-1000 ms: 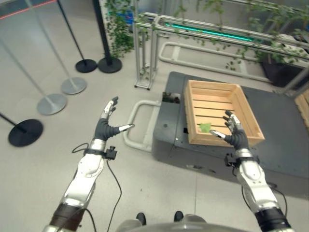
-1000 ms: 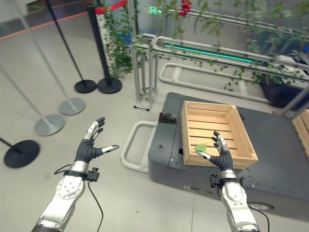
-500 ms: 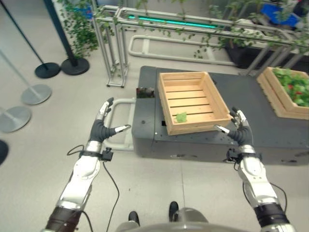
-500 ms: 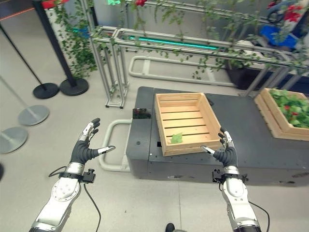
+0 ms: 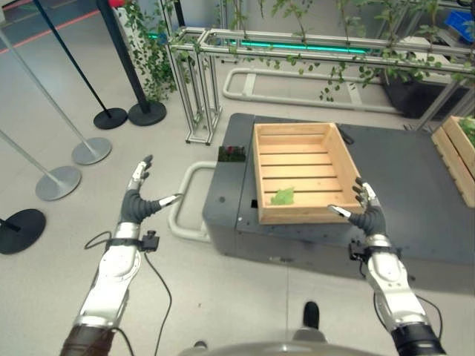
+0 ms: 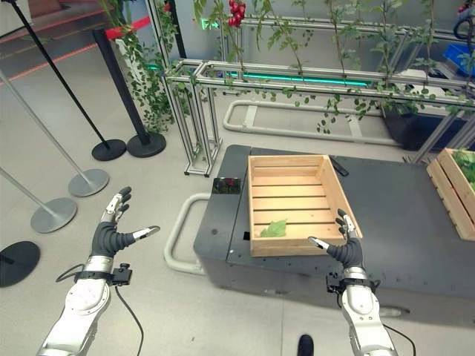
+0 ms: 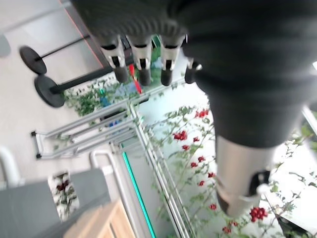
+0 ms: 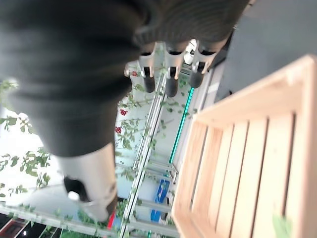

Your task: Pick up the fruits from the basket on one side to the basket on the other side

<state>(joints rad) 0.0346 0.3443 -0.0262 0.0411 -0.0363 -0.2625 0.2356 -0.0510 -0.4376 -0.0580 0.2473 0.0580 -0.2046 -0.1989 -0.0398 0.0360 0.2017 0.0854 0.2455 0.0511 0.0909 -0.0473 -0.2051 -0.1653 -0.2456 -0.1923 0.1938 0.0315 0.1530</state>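
Wooden crate (image 5: 298,174) just ahead of my right hand (image 5: 367,215) holds only a green leaf (image 5: 283,196), both hands relaxed and empty, left hand (image 5: 136,203) well off over floor; fruit crate (image 6: 459,187) sits far right, so I risk grabbing nothing here.

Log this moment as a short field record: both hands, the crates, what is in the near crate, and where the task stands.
left hand: open, raised over the floor, holds nothing
right hand: open, empty, at the near right corner of the wooden crate; contact cannot be told
wooden crate: on the dark platform, no fruit visible in it
inside the crate: one green leaf on the slats by the front wall
second crate: further to the right, with greenery inside
task state: no fruit in either hand
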